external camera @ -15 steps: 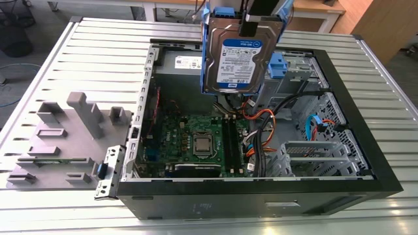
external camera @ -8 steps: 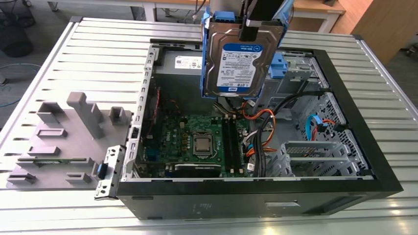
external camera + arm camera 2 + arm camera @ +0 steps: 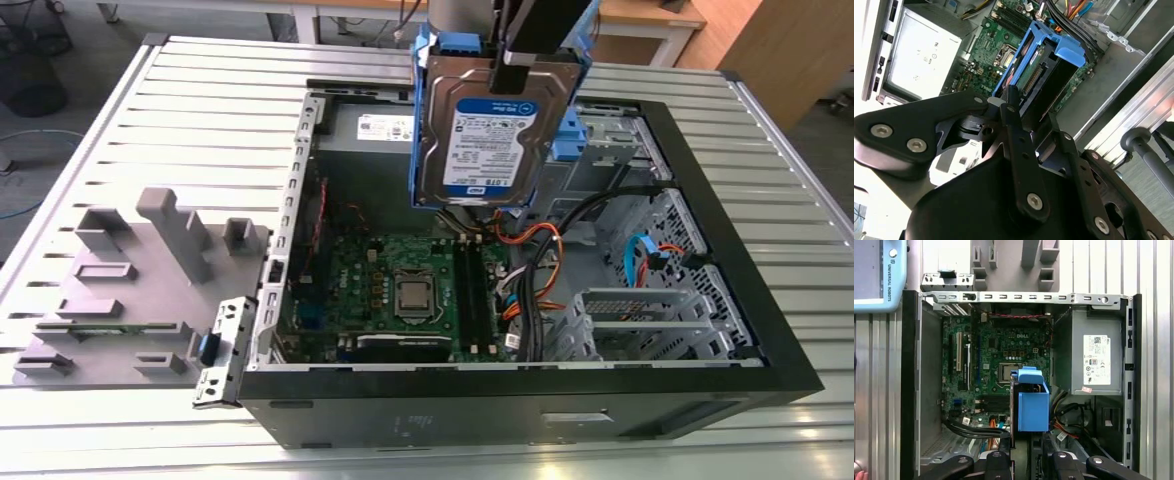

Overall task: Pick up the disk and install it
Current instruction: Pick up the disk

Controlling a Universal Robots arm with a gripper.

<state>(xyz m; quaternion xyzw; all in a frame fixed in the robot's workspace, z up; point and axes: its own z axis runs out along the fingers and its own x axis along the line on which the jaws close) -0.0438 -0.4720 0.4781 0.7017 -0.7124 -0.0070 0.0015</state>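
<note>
Fingers of the gripper (image 3: pixel 514 78) are pinching the disk (image 3: pixel 487 135) by its upper end, with one black finger lying across the top of the label side. In the upper centre of the exterior view the disk is hanging on edge, its white-and-blue label facing the camera and its blue side rails showing along both sides. It is hovering over the open computer case (image 3: pixel 534 405), which is lying on its side on the slatted worktop (image 3: pixel 200 90). Below the disk's lower edge the green motherboard (image 3: pixel 400 275) is showing, and the grey power supply (image 3: pixel 363 130) is sitting just to the disk's left in the frame. At the lower right of the case a grey perforated drive cage (image 3: pixel 641 320) is sitting beside orange and black cables (image 3: pixel 527 270). A grey moulded fixture (image 3: pixel 140 250) is resting on the worktop at the left of the frame. In both wrist views the disk (image 3: pixel 1054 52) (image 3: pixel 1033 405) is sticking out from between the clamping fingers, over the motherboard.
</note>
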